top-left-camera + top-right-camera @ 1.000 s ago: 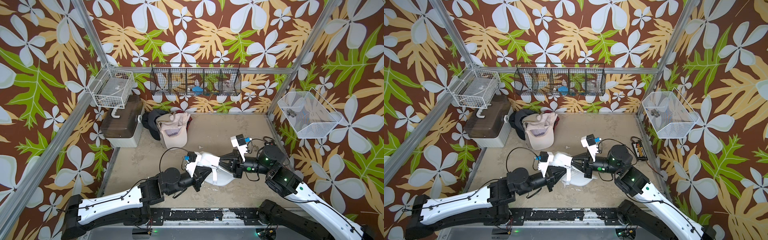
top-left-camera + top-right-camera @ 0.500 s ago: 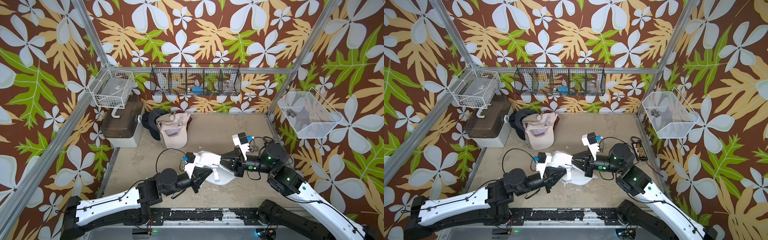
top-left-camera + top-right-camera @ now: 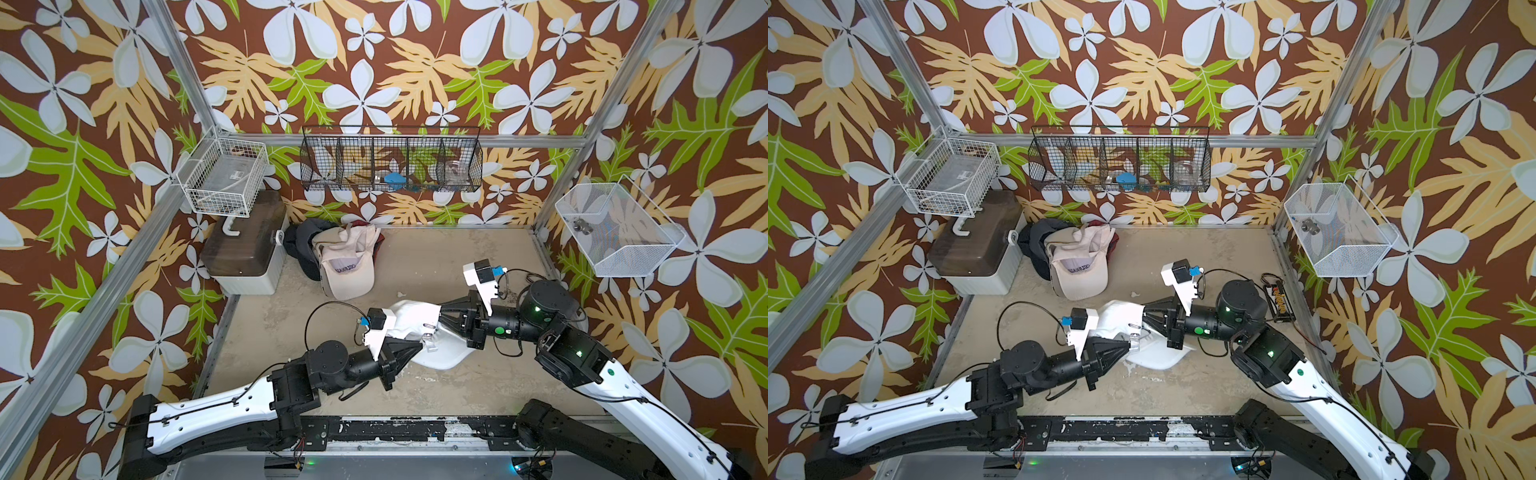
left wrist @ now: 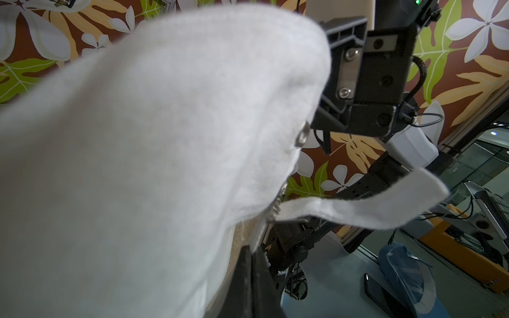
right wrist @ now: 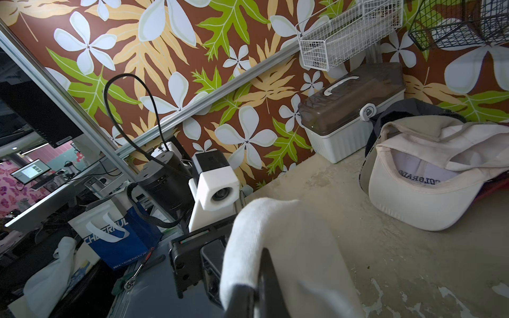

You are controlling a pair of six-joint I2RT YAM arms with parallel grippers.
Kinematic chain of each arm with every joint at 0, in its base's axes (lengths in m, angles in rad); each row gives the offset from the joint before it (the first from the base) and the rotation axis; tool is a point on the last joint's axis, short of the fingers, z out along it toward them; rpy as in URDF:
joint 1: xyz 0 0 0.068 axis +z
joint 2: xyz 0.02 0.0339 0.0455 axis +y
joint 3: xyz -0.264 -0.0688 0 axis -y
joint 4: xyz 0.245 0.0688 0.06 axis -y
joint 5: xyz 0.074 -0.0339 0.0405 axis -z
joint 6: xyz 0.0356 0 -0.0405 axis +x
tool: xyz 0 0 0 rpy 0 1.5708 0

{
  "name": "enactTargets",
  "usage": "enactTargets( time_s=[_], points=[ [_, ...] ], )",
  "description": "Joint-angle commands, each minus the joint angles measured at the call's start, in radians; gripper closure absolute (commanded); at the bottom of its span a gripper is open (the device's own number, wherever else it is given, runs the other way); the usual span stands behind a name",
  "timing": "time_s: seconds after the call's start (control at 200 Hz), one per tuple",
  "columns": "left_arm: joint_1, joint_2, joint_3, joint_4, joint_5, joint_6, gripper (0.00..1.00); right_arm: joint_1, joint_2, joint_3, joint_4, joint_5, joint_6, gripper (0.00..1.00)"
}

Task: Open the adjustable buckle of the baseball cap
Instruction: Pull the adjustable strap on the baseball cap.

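Top views read as a clock face, 12 o'clock at the back wall.

White cap (image 3: 411,316) sat near 6 o'clock of the bench (image 3: 457,257), slung between the two arms with its brim in the air above the surface; left claw (image 3: 419,348) entered from 8 o'clock, jaws together and clamped on the white cap low by the closure; right claw (image 3: 441,319) entered from 3 o'clock, jaws together on the crown fabric, which draped over its finger (image 5: 264,275) in the right wrist view.

Key relation: the buckle (image 3: 428,337) lay between the two tips, at about 1 o'clock from the left claw and 7 o'clock from the right claw, just beside both; left claw judged the nearer. Whether the left jaws pinched the metal itself or only the cloth next to it, I could not tell.

Left wrist view: strap (image 4: 371,209) ran free out of the buckle as a flat tail, unheld; its long axis could not be fixed in a top view.

Judgement: release calls for a pull along the line between the tips, roughly 7-to-1 o'clock; draped crown fabric hid much of the closure and could snag.

Surroundings: beige cap (image 3: 347,270) on a dark cap (image 3: 303,245) at 11 o'clock, well apart; storage box (image 3: 245,249) at 10 o'clock; nothing stood between the claws but the cap.
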Motion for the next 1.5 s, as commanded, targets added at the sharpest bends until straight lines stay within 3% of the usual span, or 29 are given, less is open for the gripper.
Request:
enactTargets(
  time_s=[0.0,0.14,0.34,0.56,1.086,1.496],
  points=[
    [-0.003,-0.018,0.002,-0.039,0.017,-0.005,1.0,-0.002,0.008,0.01,-0.004,0.057,-0.05,1.0],
    [-0.006,-0.046,0.013,-0.053,0.028,-0.006,1.0,-0.002,-0.003,-0.026,-0.044,0.124,-0.112,1.0],
    [-0.008,-0.054,0.044,-0.063,0.04,0.001,1.0,-0.003,-0.067,-0.13,-0.061,0.12,-0.189,1.0],
    [-0.008,-0.019,0.08,-0.061,0.067,0.001,1.0,-0.002,-0.139,-0.223,-0.099,0.125,-0.234,0.93],
    [-0.009,0.046,0.154,-0.062,0.103,-0.017,1.0,-0.002,-0.242,-0.264,-0.13,0.107,-0.291,0.7],
    [-0.011,0.076,0.182,-0.061,0.12,-0.017,1.0,-0.001,-0.256,-0.249,-0.116,0.084,-0.289,0.66]
  ],
)
